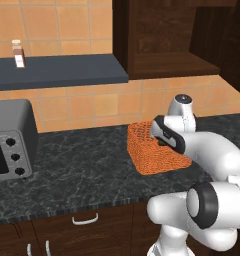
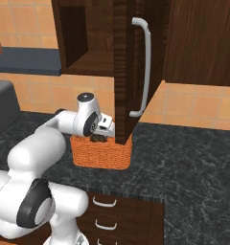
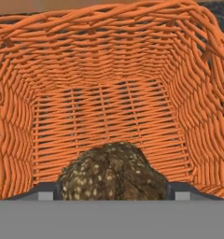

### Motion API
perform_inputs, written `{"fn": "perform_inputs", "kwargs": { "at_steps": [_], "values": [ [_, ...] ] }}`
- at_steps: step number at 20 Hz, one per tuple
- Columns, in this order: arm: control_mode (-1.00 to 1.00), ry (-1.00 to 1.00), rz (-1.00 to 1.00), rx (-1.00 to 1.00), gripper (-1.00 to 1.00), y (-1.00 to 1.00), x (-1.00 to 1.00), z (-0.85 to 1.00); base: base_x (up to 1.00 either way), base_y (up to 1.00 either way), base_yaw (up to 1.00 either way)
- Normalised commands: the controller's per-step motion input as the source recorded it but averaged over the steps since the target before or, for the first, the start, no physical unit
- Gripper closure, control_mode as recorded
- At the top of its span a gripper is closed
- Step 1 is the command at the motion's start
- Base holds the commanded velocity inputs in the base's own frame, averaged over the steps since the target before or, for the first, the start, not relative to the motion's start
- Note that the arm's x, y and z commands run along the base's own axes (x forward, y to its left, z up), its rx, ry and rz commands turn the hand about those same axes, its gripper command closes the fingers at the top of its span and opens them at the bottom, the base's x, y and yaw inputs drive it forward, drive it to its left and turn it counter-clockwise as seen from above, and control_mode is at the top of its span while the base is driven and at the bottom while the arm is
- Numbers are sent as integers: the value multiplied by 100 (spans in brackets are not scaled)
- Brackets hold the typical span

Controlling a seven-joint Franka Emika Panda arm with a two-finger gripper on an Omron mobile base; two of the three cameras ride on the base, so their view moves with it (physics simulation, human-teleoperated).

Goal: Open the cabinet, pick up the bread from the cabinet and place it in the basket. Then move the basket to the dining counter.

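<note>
You're at the drop-off: the pincer [image 2: 103,130] hangs over the basket [image 1: 154,150], pointed down into its open top, and the hand view looks straight at the woven floor with the bread [image 3: 113,173] sitting between the two finger tips. The jaws stand wide, about as wide as the lump itself, so I judge you're still gripping it; the bread hangs above the weave. The cabinet [image 2: 124,67] is open, its door swung out with the silver handle [image 2: 144,67] facing you and the door's lower edge just beside the basket's rim. Next, I'd say, you need to let the bread go into the basket, then take hold of the basket wall and carry it off this dark speckled bench [image 1: 82,165] toward the dining counter; mind that open door on the way up. Count: one basket, one bread, one open cabinet, one toaster oven [image 1: 9,140] at the far left, one small bottle [image 1: 18,54] on the shelf [image 1: 62,70].
</note>
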Motion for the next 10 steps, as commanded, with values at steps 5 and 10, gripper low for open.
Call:
{"fn": "perform_inputs", "kwargs": {
  "at_steps": [5, 10],
  "values": [
    [-100, 0, 0, 0, -100, 0, 6, -48, 0, 0, 0],
    [-100, -1, 0, 0, -100, 0, 0, -7, 0, 0, 0]
  ]
}}
